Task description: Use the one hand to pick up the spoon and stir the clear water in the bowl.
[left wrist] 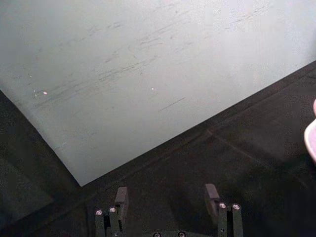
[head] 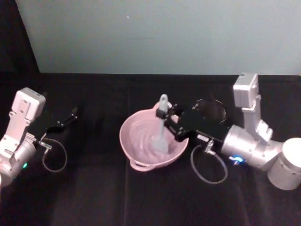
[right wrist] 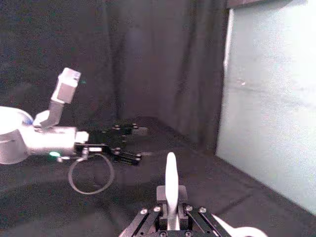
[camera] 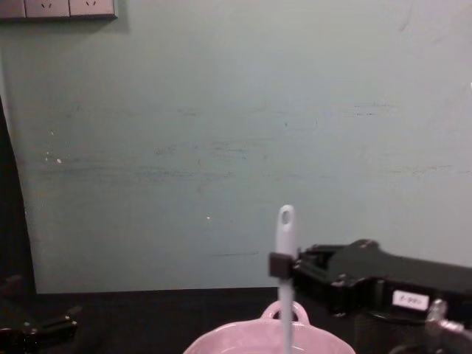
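The pale pink bowl (head: 136,155) stands mid-table on black cloth, its loop handle toward me. Water (head: 143,136) shows in it as faint glints. The white spoon (head: 162,106) stands nearly upright, its flat head down in the water and the holed handle end on top. My right gripper (head: 166,116) reaches in from the right over the bowl's far rim and is shut on the spoon's handle. The chest view shows that handle (camera: 285,236) clamped above the bowl's rim (camera: 254,341). In the right wrist view the handle (right wrist: 171,177) rises between the fingers. My left gripper (head: 70,116) rests open at the far left.
A black wire-mesh cup (head: 212,110) stands just behind the right gripper. Cable loops hang from both wrists, one (head: 208,167) close to the bowl's right side. A pale green wall (head: 164,33) closes off the back of the table. The bowl's edge (left wrist: 311,140) shows in the left wrist view.
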